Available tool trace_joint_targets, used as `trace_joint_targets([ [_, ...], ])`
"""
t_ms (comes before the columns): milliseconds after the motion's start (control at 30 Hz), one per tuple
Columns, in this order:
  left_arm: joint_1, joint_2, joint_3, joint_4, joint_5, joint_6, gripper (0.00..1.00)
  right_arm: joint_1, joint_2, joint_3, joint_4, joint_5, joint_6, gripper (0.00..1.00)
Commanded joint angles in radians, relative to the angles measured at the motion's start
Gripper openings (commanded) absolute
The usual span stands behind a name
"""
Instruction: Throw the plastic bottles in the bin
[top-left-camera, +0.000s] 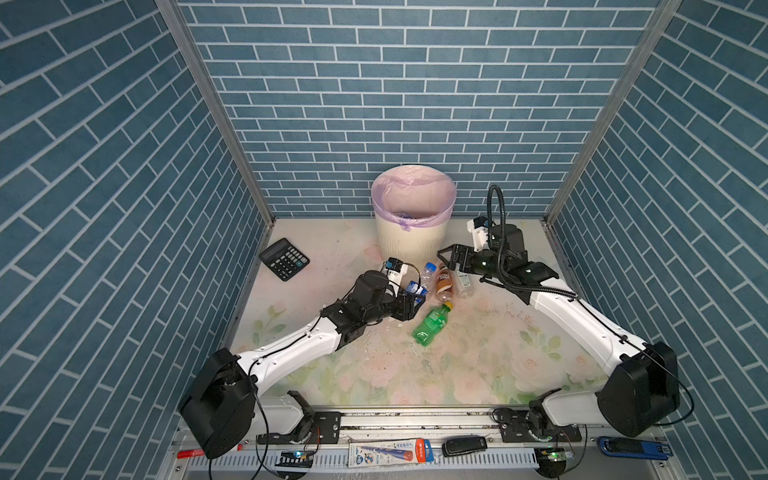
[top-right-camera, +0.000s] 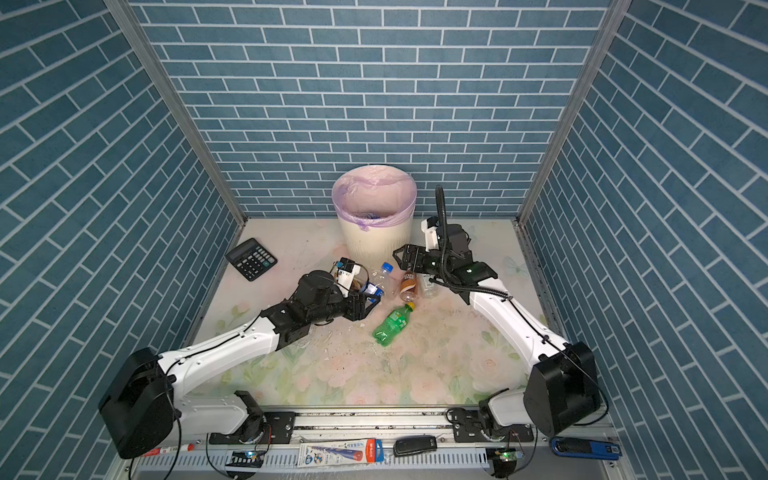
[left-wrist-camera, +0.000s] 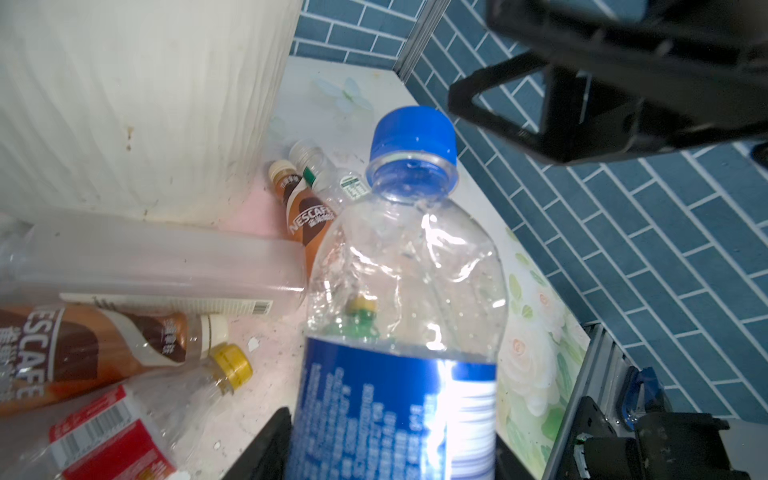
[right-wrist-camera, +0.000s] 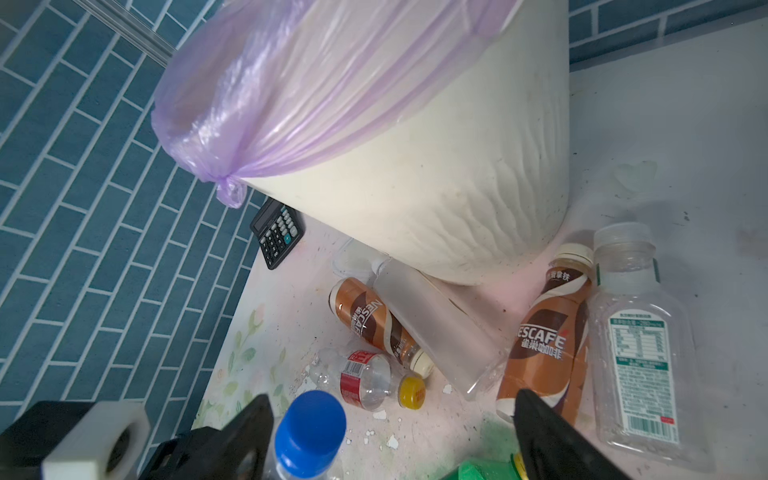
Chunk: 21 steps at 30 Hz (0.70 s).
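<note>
- The left gripper (top-left-camera: 409, 305) clamps a clear plastic bottle with blue cap and label (left-wrist-camera: 399, 332), low in front of the round cream ribbed bin (top-left-camera: 399, 243), not yet over its lilac-lined rim.
- Something blue shows inside the bin (probably bottles already thrown).
- At the bin's foot lie two brown-labelled bottles (right-wrist-camera: 548, 332), a frosted bottle (right-wrist-camera: 436, 328), a red-labelled bottle (right-wrist-camera: 365, 380) and a clear flat bottle (right-wrist-camera: 640, 353); a green bottle (top-left-camera: 432, 326) lies further in front.
- The right gripper (top-left-camera: 449, 259), jaws wide and empty, hovers at the bin's front right.

Both top views: high over near edge of table (top-left-camera: 478, 365), tilted down, far off, whole scene nearly alike. Left wrist camera: just behind left gripper (left-wrist-camera: 390, 453), facing along blue-capped bottle (left-wrist-camera: 411, 137) toward bin (left-wrist-camera: 145, 104), very close. Right wrist camera: behind right gripper (right-wrist-camera: 392, 419), facing same bin, close. Wrist views share bin wall, brown-labelled bottles (right-wrist-camera: 548, 332).
</note>
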Motion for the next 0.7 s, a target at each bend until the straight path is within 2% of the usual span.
trace_joint_targets([
  [0,-0.008,0.044,0.025,0.044,0.037,0.009,0.62,-0.001,-0.016,-0.056,0.084,-0.015,0.063,0.88],
  [100,-0.016,0.073,0.01,0.128,0.032,-0.03,0.61,-0.001,-0.021,-0.051,0.051,-0.025,0.044,0.87],
  [300,-0.056,0.128,0.031,0.184,-0.017,-0.038,0.61,-0.002,-0.041,-0.046,0.002,-0.043,0.018,0.83],
  [667,-0.085,0.166,0.106,0.185,-0.07,-0.006,0.6,-0.007,-0.026,-0.059,0.011,-0.041,0.038,0.68],
])
